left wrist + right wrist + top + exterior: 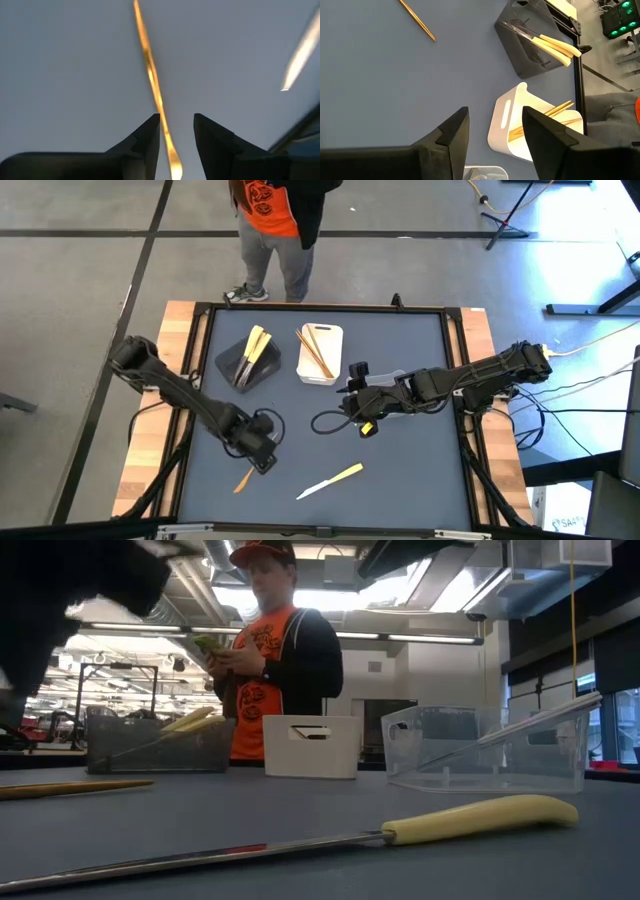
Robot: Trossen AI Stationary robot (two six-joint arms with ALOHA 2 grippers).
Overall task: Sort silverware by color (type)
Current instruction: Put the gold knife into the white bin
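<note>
An orange-brown utensil (243, 478) lies flat on the grey table near the front left. My left gripper (176, 117) points down over it, open. In the left wrist view the orange-brown utensil (150, 75) runs between the two fingers, closer to one of them, and I see no touch. A yellow-handled knife (330, 480) lies flat near the front middle. My right gripper (495, 112) hangs open and empty near the white tray (520, 125). That tray holds orange-brown utensils (555, 112). The black tray (248, 360) holds yellow-handled utensils (557, 47).
A clear tray (485, 750) stands at the right of the white tray (310, 747), with a long thin utensil (510, 735) leaning in it. A person (275, 220) stands beyond the table's far edge. A black cable (325, 420) loops from my right gripper. Open tabletop spreads around the knife.
</note>
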